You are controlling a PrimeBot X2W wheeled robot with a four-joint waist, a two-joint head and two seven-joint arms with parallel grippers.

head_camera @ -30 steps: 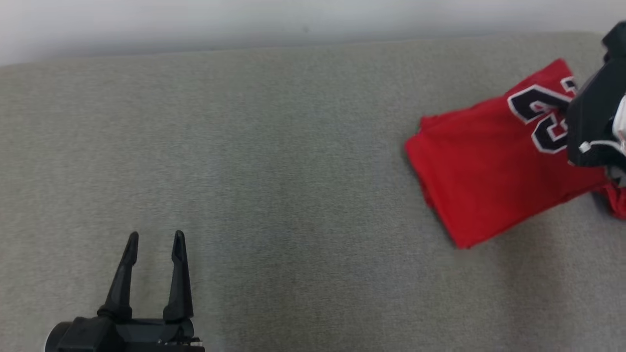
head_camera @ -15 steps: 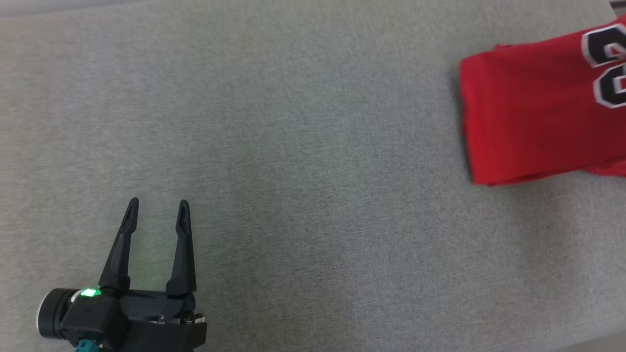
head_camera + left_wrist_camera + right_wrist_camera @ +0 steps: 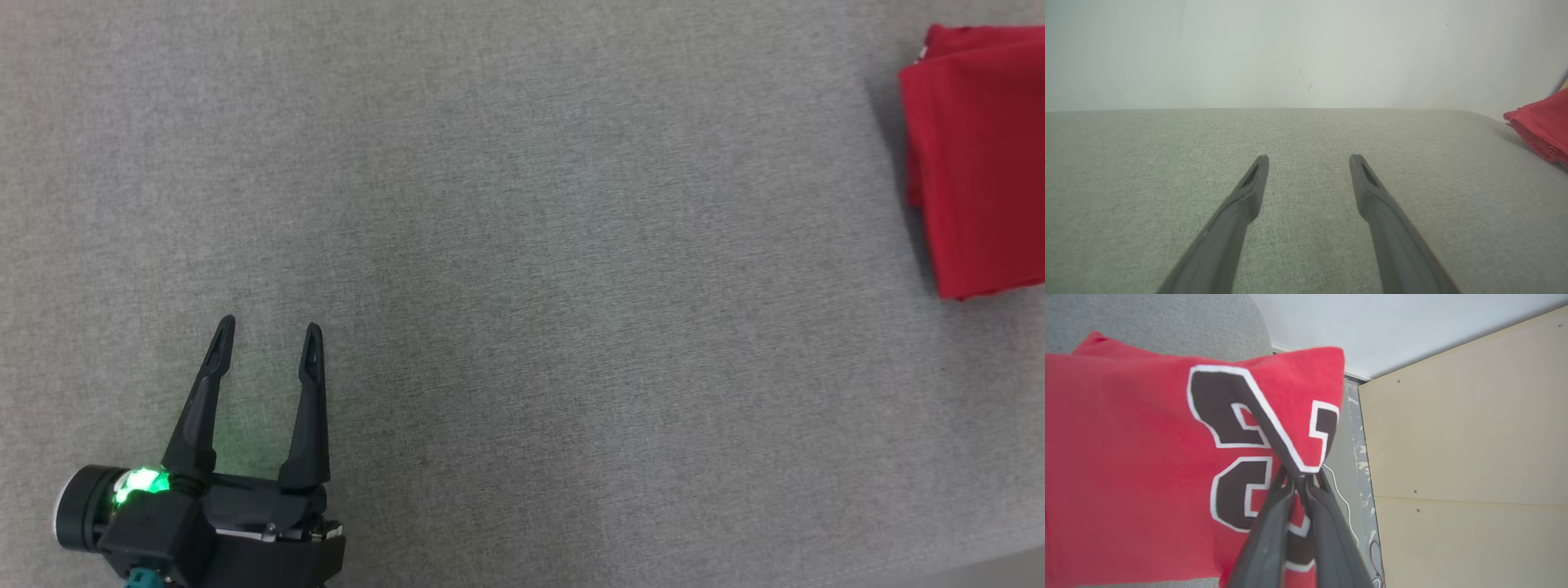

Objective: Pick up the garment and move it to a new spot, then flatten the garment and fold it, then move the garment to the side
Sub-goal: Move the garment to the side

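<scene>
judging by how things lie, the work stands in its last stage. the red jersey (image 3: 976, 163) lies as a compact, layered rectangle at the far right of the grey fabric surface (image 3: 522, 245), well apart from the left gripper (image 3: 269, 324). its stacked edges look neat in the head view, so pickup, flattening and folding are assessed as done. the right gripper (image 3: 1298, 478) is clenched on the jersey's edge beside the black number (image 3: 1229, 416). the pinched corner is raised and doubled over, while most of the cloth rests on the surface. that corner sits close to the rounded end of the surface, with a pale wooden panel (image 3: 1453, 437) beyond it. the left gripper is released, jaws spread wide over bare fabric, holding nothing, fingers pointing toward the wall (image 3: 1290, 49). outstanding items, in my assessment: complete the shift to the side, lay the lifted corner flat without disturbing the fold, and let go. whether the jersey has reached its final spot cannot be determined. risk noted: the raised corner may drag the top layer askew.
</scene>
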